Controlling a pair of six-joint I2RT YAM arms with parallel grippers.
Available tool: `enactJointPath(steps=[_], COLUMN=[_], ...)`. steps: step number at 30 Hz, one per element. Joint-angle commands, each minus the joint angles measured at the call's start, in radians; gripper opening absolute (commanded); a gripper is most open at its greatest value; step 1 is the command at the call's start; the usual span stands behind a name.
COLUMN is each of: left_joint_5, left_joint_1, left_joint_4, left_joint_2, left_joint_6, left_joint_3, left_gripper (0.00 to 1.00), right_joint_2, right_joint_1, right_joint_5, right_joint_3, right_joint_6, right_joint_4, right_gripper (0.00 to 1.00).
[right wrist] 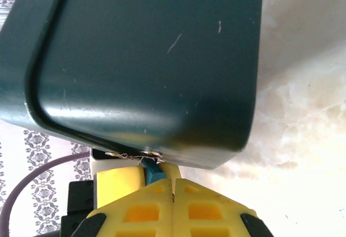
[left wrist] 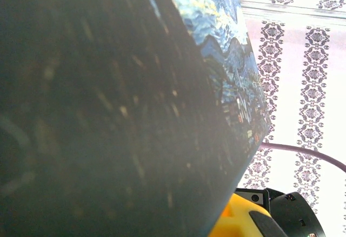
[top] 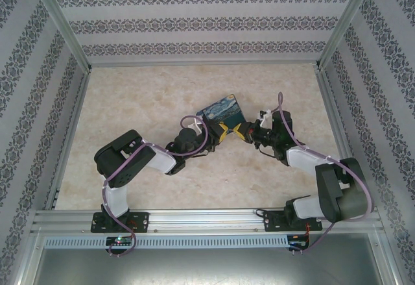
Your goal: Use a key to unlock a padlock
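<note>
A dark green box with a blue-and-yellow starry painting on its face is held tilted above the middle of the table. My left gripper [top: 222, 131] is shut on the small teal padlock at the box's lower edge. In the left wrist view the box's dark side [left wrist: 108, 113] is very close, with the painted face [left wrist: 216, 37] slanting off to the right. My right gripper [top: 242, 131] meets the padlock from the right. Its yellow fingers [right wrist: 173, 188] are shut on the key [right wrist: 153, 173]. The bluish padlock pokes out at the box's dark underside [right wrist: 146, 59], beside a thin wire ring.
The marble-patterned tabletop [top: 130, 103] is walled by patterned panels on three sides [top: 194, 22]. A metal rail [top: 207, 220] runs along the near edge at the arm bases. Purple cables [top: 280, 103] loop off both wrists.
</note>
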Motion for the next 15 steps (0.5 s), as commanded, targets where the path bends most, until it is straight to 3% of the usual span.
enactJointPath(steps=[1, 15], left_joint_5=[0.097, 0.094], left_joint_1=[-0.059, -0.062], left_joint_4=[0.165, 0.175], left_joint_2=[-0.041, -0.039], left_joint_6=[-0.014, -0.013], left_joint_3=[0.060, 0.053], left_gripper=[0.00, 0.00], right_joint_2=[0.011, 0.104], right_joint_1=[0.009, 0.018], right_joint_5=[-0.023, -0.099], right_joint_3=[-0.006, 0.029], right_joint_6=[0.056, 0.168], right_joint_4=[0.067, 0.138], right_gripper=[0.00, 0.00])
